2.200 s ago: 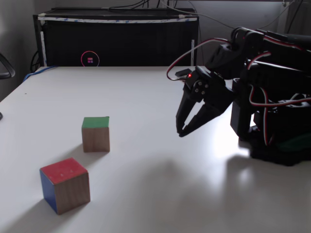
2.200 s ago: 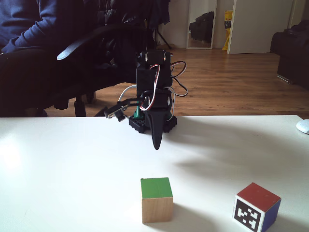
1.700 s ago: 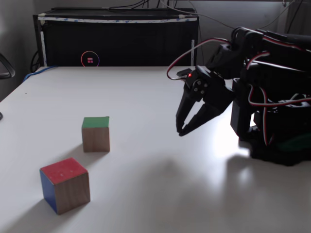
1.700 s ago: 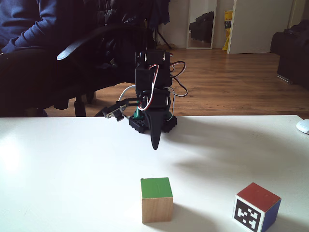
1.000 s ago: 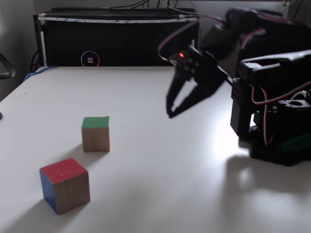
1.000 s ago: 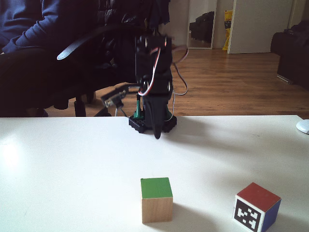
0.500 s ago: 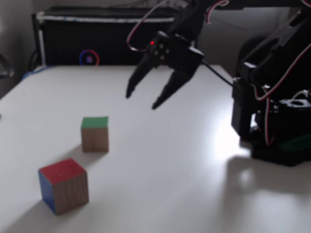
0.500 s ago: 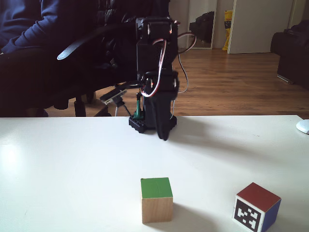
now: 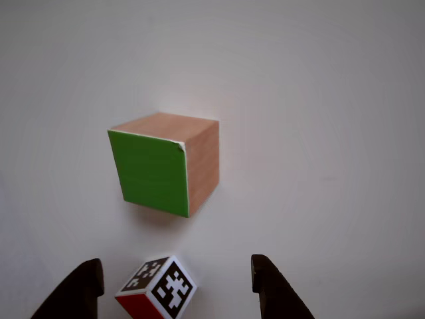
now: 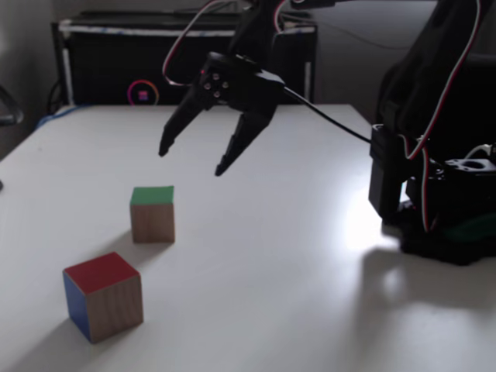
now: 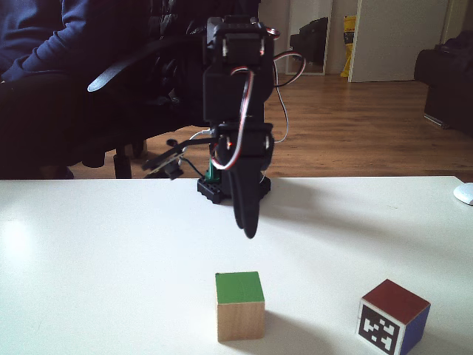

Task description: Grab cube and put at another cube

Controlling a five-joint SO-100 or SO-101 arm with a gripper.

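The wooden cube with a green face (image 10: 152, 215) stands on the white table (image 10: 294, 279), also seen in another fixed view (image 11: 239, 305) and in the other view (image 9: 166, 169). The red cube with black-and-white marker faces (image 10: 103, 295) sits apart from it, nearer the front in a fixed view, to its right in another fixed view (image 11: 393, 316), and at the bottom edge of the other view (image 9: 158, 289). My gripper (image 10: 191, 161) hangs open in the air, above and to the right of the green-faced cube, holding nothing. Its fingers (image 9: 262, 279) frame the bottom of the other view.
A black box (image 10: 186, 66) lines the table's far edge. The arm's base (image 10: 442, 217) stands at the right. A person in a dark chair (image 11: 44, 74) sits behind the table. A white object (image 11: 464, 194) lies at the right edge.
The arm has risen and reached out towards the cubes, leftward in a fixed view. Its jaws have spread from nearly closed to wide open. Both cubes stayed put.
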